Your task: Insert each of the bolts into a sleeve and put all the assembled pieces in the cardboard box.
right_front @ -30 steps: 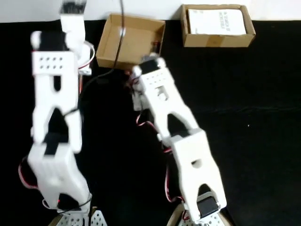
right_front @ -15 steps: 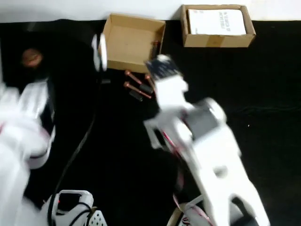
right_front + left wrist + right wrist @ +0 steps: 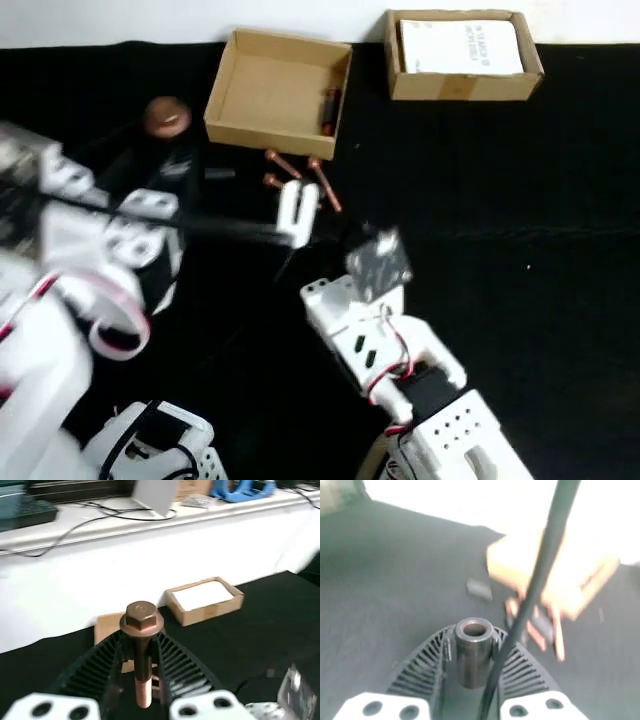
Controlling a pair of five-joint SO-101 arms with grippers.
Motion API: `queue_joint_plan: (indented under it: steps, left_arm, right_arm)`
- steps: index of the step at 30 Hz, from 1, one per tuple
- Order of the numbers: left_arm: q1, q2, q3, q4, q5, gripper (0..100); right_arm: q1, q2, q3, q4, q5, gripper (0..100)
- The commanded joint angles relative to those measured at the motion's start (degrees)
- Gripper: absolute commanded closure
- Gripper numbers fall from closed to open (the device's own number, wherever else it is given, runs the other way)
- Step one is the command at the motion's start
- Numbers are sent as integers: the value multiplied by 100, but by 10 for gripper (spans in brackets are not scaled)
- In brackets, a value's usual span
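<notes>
Status: left gripper [image 3: 141, 642] is clamped on a copper bolt [image 3: 142, 620], upright, hex head up, thread end hanging below the grip. The right gripper [image 3: 471, 645] is closed around a dark sleeve [image 3: 472, 667], bore up and open. Bolt is at far left, sleeve near centre, so they're well apart.

Step in hand, as I read it: mate them. Turn the thread end toward the bore, line up the axes first, then feed straight. Keep the sleeve grip firm and don't cock the bolt.

Snag risk: a black cable [image 3: 532, 585] crosses right in front of the sleeve.

The cardboard box [image 3: 238, 128], far centre-left, has one dark piece [image 3: 329, 104] by its right wall. Loose bolts [image 3: 325, 185] and three spare sleeves [image 3: 220, 173] lie on the worktop [image 3: 560, 300] just near of it. A second box [image 3: 465, 88] sits far right, out of the way.
</notes>
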Motion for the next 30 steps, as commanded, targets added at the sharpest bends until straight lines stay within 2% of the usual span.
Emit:
queue_joint_plan:
  steps: [1,6,10,14,20,25,30]
  left_arm:
    - [497,268,4,-211,0,991]
    - [1095,637,13,-237,695,988]
    - [1024,1068,13,-237,1160,988]
    - [857,1402,13,-448,1873,990]
    - [884,1640,57,-563,1890,991]
    - [884,1578,734,-624,1679,991]
    - [884,1235,1578,-1319,1609,991]
  right_arm:
    - [-251,-215,418,-1473,404,991]
    - [-418,-198,426,-1842,387,991]
    - [-409,-215,338,-1868,378,991]
    - [-312,-189,-13,-1771,-501,991]
    - [84,-189,-708,-822,-1301,991]
    - [189,-189,-892,-549,-1380,991]
    - [189,-189,-857,-541,-1380,991]
